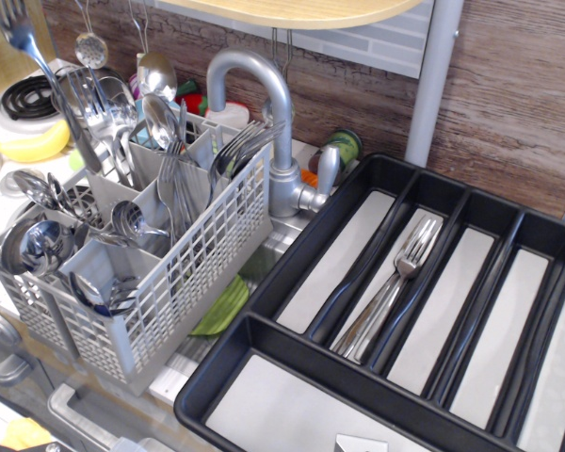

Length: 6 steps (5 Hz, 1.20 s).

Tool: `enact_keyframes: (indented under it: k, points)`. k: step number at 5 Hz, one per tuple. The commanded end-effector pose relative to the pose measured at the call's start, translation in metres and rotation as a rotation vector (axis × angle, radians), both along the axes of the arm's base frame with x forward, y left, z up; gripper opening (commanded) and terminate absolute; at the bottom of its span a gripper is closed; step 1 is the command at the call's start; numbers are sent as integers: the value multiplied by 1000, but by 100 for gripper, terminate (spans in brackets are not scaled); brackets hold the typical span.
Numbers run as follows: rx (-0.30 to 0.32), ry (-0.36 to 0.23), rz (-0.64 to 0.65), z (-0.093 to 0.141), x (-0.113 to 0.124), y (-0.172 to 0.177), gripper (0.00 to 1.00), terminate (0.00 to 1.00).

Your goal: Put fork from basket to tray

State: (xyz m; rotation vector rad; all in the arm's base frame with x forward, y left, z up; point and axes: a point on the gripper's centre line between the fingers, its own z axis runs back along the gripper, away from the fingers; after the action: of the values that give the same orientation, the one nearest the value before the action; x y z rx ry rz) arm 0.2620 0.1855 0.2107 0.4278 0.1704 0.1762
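I can't see my end effector, so its grip is unknown. One fork stands high above the basket, tines up; its handle could snag neighbouring cutlery, or it could slip before reaching the tray.

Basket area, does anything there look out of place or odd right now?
One fork stands out: it juts far above the grey basket at the top left, tilted, its tines near the frame's top edge, well above the other cutlery. The claw is out of view, so I cannot tell what holds it.
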Motion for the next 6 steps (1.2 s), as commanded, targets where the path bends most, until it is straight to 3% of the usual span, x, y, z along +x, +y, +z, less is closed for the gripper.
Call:
enact_keyframes:
  k: [1,3,4,6]
  points:
    - [7,-3,104,38,6,-32,0,0]
    - [-46,33,210,34,14,-79,0,0]
    - [-24,54,202,21,26,-110,0,0]
    - [-51,146,167,-22,43,-160,0,0]
